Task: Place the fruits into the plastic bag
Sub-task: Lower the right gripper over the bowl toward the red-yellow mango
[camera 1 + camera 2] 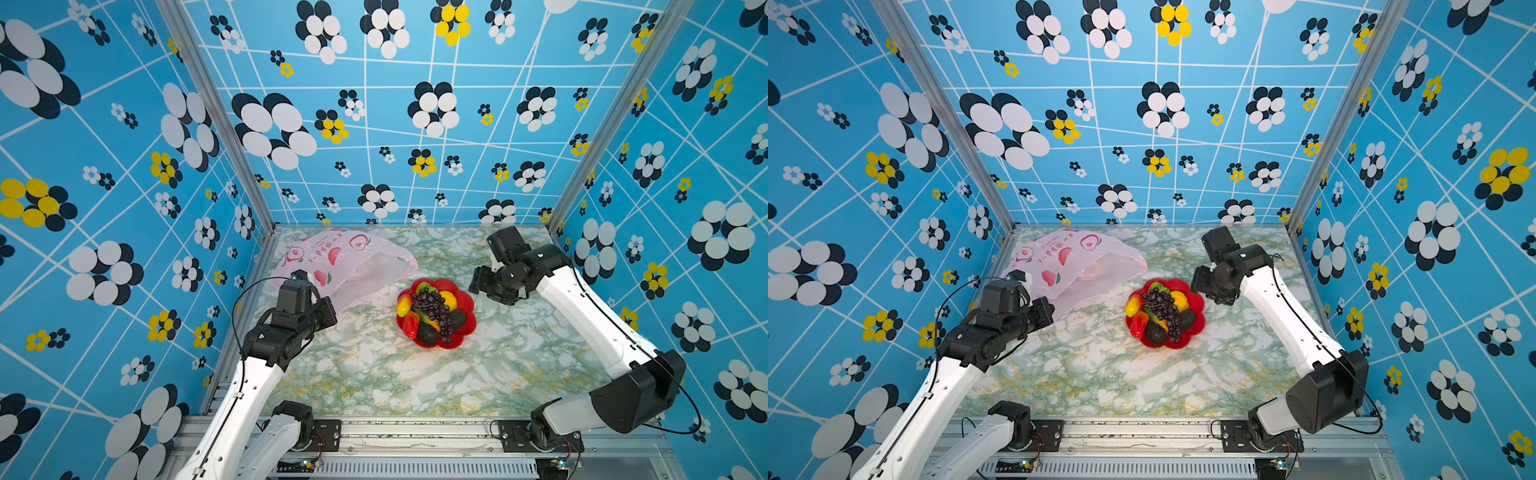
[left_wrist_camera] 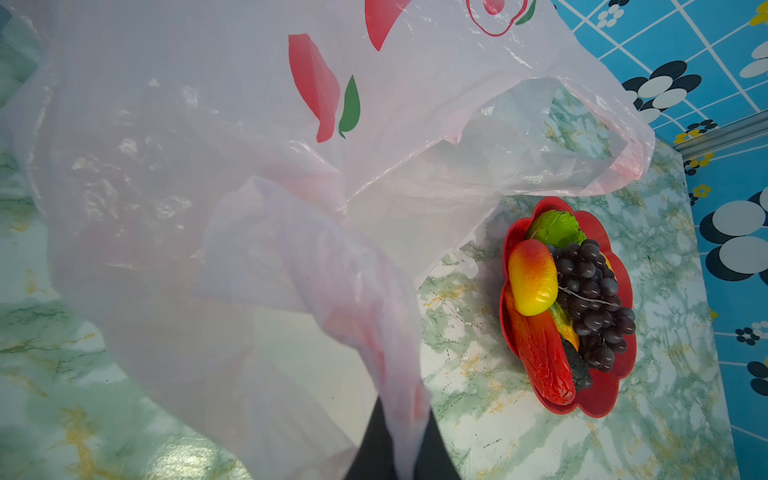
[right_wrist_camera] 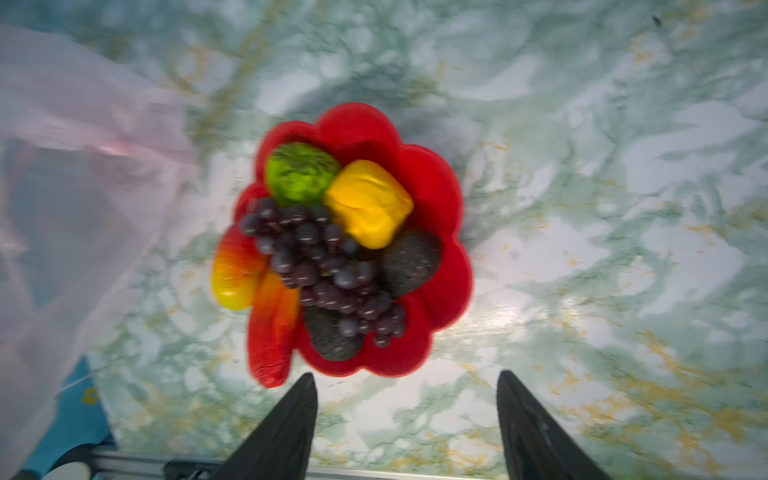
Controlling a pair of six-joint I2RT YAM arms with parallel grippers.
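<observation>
**Pink plastic bag (image 1: pixel 349 266) pinched by L gripper (image 2: pixel 404 432); fruits all in red dish (image 1: pixel 467 305)**

Landmark = the red dish, flower-shaped, on the green-white marble-look tabletop (image 1: pixel 374 374), approx mid-table in both top views.

Fruits: all piled inside the dish.
- Dark purple grape bunch (image 1: pixel 434 307): on top, centre.
- Red-yellow mango (image 1: pixel 404 308): at the rim on the bag side.
- Long red fruit (image 1: pixel 410 326): right next to the mango, one end poking over the rim in the R wrist view.
- Green kiwi (image 1: pixel 424 286): at the rim toward the back wall.
- Yellow fruit (image 1: pixel 449 299): beside the kiwi, R-arm side.
- Dark avocado (image 1: pixel 427 336): at the rim nearest the arm bases.
- 2nd dark piece (image 1: pixel 457 319): under the grapes, R-arm side.

Plastic bag: thin, crinkly, see-through, w/ red fruit prints + red writing. It lies just beside the dish, on its L-arm side and toward the back wall. A small gap to the dish shows in both top views. Its mouth gapes toward the dish.

L gripper: at the bag edge away from the dish. Black fingers (image 2: pixel 370 449) are clenched on a strip of bag film. The film runs out from between them and drapes across most of the L wrist view.

R gripper (image 3: pixel 405 386): near the dish on its R-arm side, not touching it. Fingers are released and spread wide, w/ only tabletop between them. The dish lies ahead of the tips. R wrist view is blurred.
</observation>
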